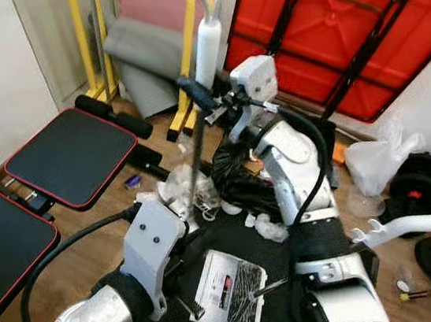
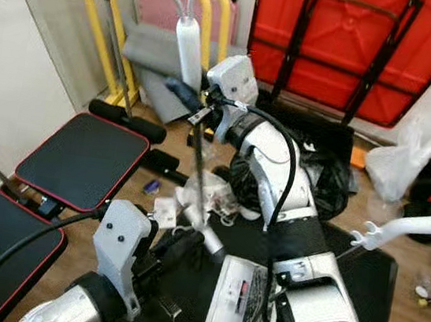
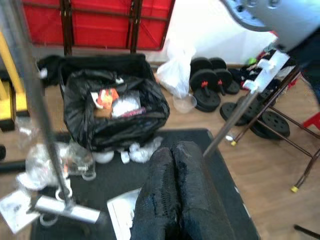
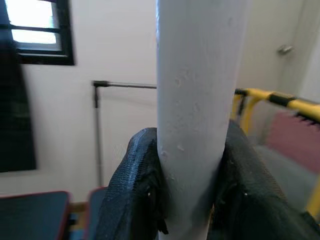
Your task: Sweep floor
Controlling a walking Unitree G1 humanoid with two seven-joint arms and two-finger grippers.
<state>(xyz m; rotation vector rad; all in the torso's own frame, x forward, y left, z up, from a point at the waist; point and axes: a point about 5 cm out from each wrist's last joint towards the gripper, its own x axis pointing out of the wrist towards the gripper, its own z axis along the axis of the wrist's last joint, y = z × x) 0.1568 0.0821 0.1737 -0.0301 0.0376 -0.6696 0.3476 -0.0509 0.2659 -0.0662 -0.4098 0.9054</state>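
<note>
My right gripper (image 1: pixel 199 91) is raised in front of me and shut on the broom's white handle (image 1: pixel 206 49); in the right wrist view the black fingers (image 4: pixel 135 190) clamp the white handle (image 4: pixel 200 100) from both sides. The thin metal pole (image 1: pixel 196 166) runs down to a silver head (image 3: pixel 67 210) on the black mat, among clear plastic wrappers (image 3: pixel 55 160). My left gripper (image 3: pixel 175 195) hangs low over the mat, its fingers pressed together with nothing between them. A white plastic case with a printed label lies on the mat beside it.
An open black rubbish bag (image 3: pixel 115 115) with litter stands ahead. A second pole with a white handle (image 1: pixel 413 227) leans at the right. Black bench pads (image 1: pixel 73 154) and a yellow frame (image 1: pixel 185 38) crowd the left. A red folded table (image 1: pixel 335 34), a white bag (image 1: pixel 374 162) and weights (image 1: pixel 427 185) line the wall.
</note>
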